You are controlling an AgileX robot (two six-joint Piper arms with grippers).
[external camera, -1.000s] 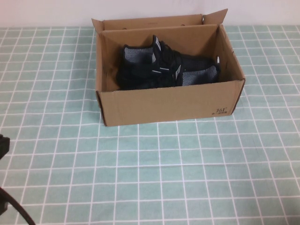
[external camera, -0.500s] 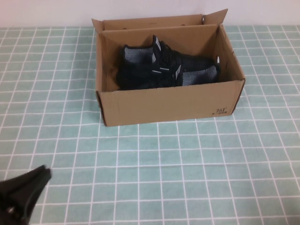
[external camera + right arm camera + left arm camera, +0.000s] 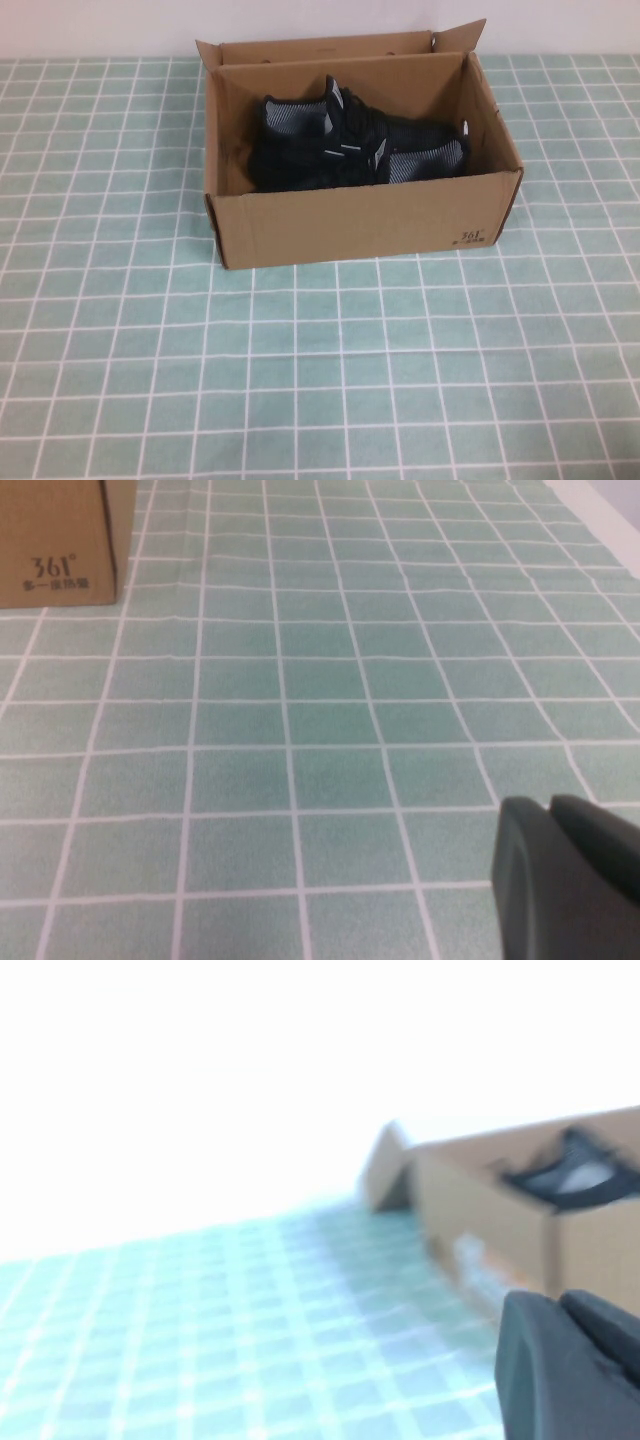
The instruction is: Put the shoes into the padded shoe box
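High view: shoes [image 3: 355, 148] boxed; wrist views alone show closed grippers.

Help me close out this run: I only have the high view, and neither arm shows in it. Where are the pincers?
Observer: The left pincer shows in its wrist view, shut and empty, off to one side of the padded shoe box.
Operator: And the right one?
Observer: The right pincer is shut and empty too, over bare tablecloth, with the box's 361 print ahead of it.
Operator: Can either wrist camera see the shoes?
Observer: Only the left wrist view: the shoes show as a dark shape with grey lining inside the box.
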